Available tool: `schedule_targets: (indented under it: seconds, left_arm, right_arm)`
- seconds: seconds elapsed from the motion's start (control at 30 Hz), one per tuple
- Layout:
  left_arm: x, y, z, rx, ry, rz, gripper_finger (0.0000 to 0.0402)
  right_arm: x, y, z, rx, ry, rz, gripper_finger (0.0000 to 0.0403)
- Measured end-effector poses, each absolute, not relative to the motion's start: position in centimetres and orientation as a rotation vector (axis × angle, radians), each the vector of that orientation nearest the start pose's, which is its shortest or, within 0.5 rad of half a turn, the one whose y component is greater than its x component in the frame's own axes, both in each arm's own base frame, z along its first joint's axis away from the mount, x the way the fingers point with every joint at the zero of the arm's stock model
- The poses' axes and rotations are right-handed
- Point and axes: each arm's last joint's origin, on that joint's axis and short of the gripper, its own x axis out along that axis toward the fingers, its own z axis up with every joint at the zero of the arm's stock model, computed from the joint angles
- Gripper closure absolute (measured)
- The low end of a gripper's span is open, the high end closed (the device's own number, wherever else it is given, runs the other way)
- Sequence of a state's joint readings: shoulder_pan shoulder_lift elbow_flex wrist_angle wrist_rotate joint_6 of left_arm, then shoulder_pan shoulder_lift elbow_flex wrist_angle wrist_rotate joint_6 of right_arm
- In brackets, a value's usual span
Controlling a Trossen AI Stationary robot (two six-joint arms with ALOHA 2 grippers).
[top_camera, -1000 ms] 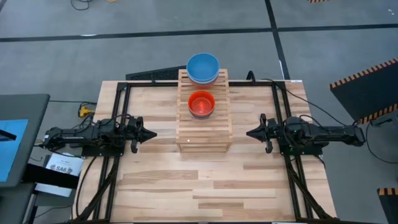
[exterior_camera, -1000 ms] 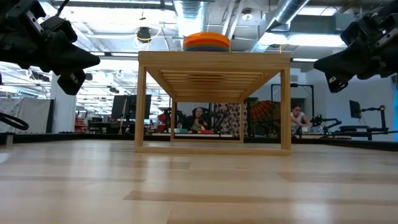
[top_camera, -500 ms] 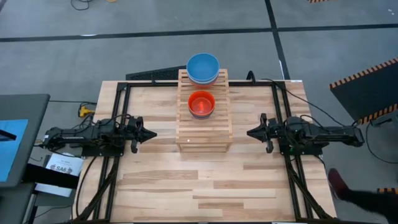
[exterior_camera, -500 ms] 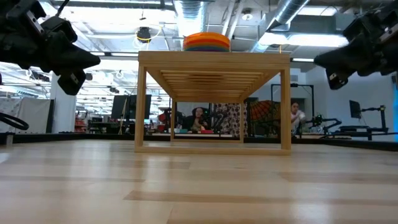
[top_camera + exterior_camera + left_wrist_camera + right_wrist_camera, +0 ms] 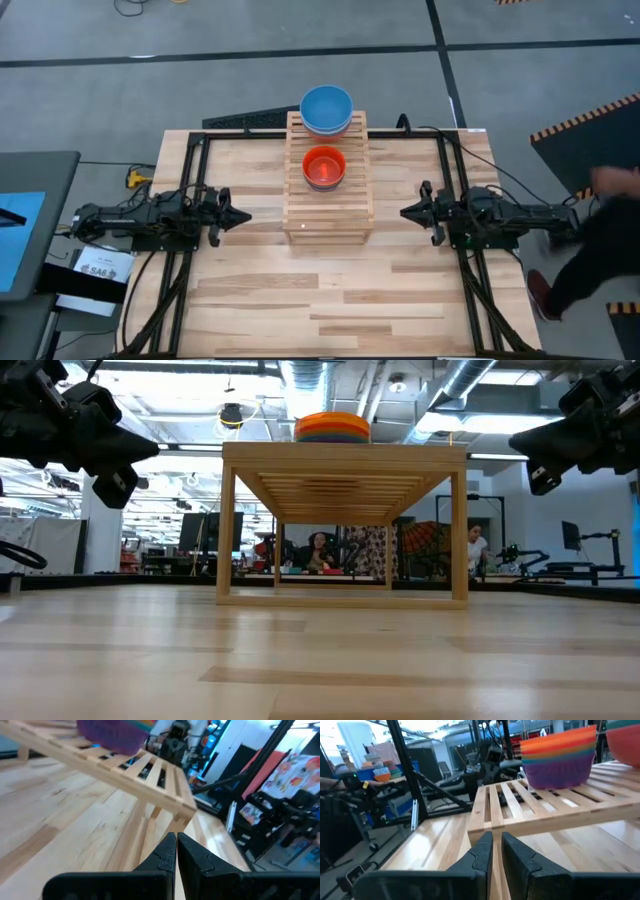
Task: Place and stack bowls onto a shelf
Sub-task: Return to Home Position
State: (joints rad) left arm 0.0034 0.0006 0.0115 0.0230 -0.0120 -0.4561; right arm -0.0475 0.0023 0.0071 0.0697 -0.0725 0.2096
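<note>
The wooden slatted shelf (image 5: 328, 180) stands on the table's middle. On its far end sits a bowl stack with a blue bowl on top (image 5: 326, 108). Nearer its front sits a stack with a red-orange bowl on top (image 5: 324, 167). The right wrist view shows this second stack as orange over coloured rims, with a purple bowl lowest (image 5: 560, 757). My left gripper (image 5: 245, 215) hovers left of the shelf, shut and empty. My right gripper (image 5: 405, 213) hovers right of the shelf, slightly open and empty. Both point at the shelf and stand above the tabletop.
A black frame (image 5: 190, 150) runs round the table's edges under the arms. A person (image 5: 600, 230) stands beyond the table's right edge, near the right arm's base. Bare plank tabletop (image 5: 330, 290) lies in front of the shelf.
My right gripper has drawn back a little toward the table's right edge and risen slightly. A person has come into view beside the table's right edge. The bowls and the shelf have stayed where they were.
</note>
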Motion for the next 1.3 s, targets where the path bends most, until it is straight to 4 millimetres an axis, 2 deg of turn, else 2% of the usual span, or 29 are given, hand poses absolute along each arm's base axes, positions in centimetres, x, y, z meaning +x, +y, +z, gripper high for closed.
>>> schedule_targets:
  seconds: [1.3]
  left_arm:
    - [9.75, -0.09, 16.86, -0.457, -0.033, -0.009, 0.0402]
  right_arm:
    - [9.76, -0.25, 16.87, 0.208, -0.034, 0.029, 0.0335]
